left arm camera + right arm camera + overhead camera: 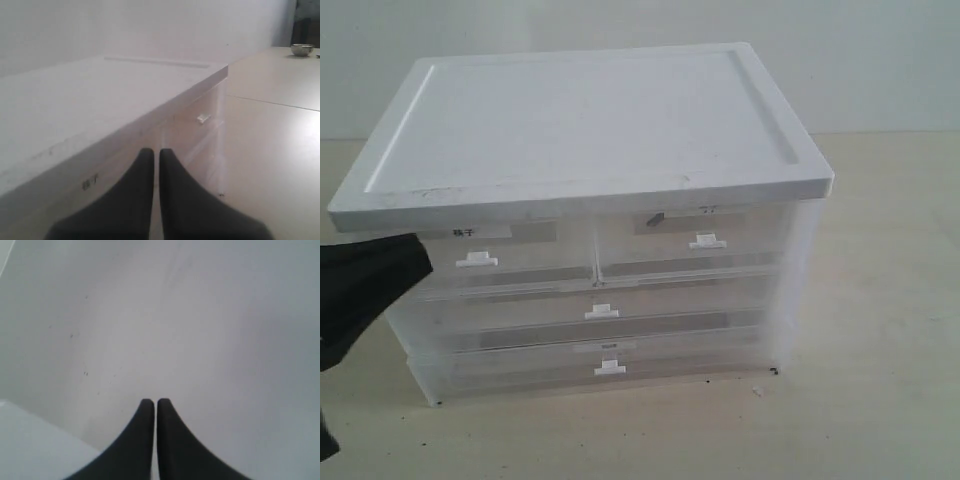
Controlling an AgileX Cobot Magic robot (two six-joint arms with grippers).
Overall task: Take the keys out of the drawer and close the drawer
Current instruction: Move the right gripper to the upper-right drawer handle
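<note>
The drawer is the upper right one of a translucent cabinet, shut, with a small white tab handle and a faint label on a greyish strip. The keys are hidden; no blue tag shows through the plastic. My left gripper is a black shape at the cabinet's left front corner, beside the upper left drawer, and it is shut with nothing held. In the left wrist view its fingertips point along the cabinet front towards the drawer's handle. My right gripper is shut and empty over a blank pale surface, outside the exterior view.
The cabinet has a flat white lid. The upper left drawer carries a bold dark label. Two full-width drawers sit below, all shut. The cabinet stands on a beige table. A small metal bowl rests far off.
</note>
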